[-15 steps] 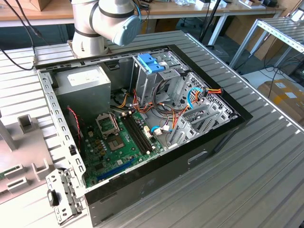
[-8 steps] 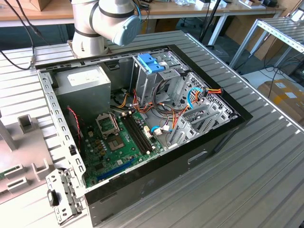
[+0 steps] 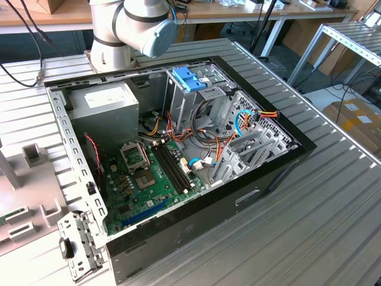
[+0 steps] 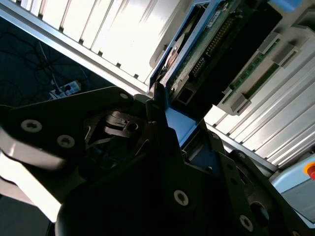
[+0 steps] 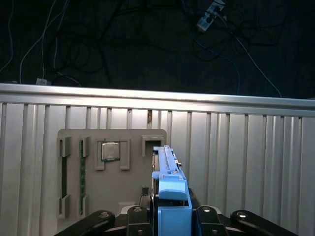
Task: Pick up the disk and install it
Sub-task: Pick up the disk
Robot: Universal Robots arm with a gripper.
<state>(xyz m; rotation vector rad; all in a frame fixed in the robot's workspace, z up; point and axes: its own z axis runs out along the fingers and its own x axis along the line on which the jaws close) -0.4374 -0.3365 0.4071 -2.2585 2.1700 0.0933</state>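
Note:
The disk [image 5: 167, 167], a dark drive in a light blue carrier frame, stands on its edge between my gripper's [image 5: 170, 214] dark fingers [image 5: 136, 213], which are shut on its near end. It hangs over the grey parts holder [image 5: 113, 147], just beside an empty slot in that holder. In the second wrist view the disk [image 4: 206, 44] shows its connector edge and blue frame, with the gripper [image 4: 170, 129] clamped on the blue end. The open computer case [image 3: 280, 173] lies on the table in the exterior view.
Inside the case are a motherboard [image 3: 149, 173], a power supply [image 3: 110, 104], loose cables, a metal drive cage [image 3: 253, 146] and a blue-latched bracket [image 3: 189, 78]. The arm's base [image 3: 128, 30] stands behind the case. The holder carries a processor [image 5: 110, 151] and memory sticks [image 5: 82, 177].

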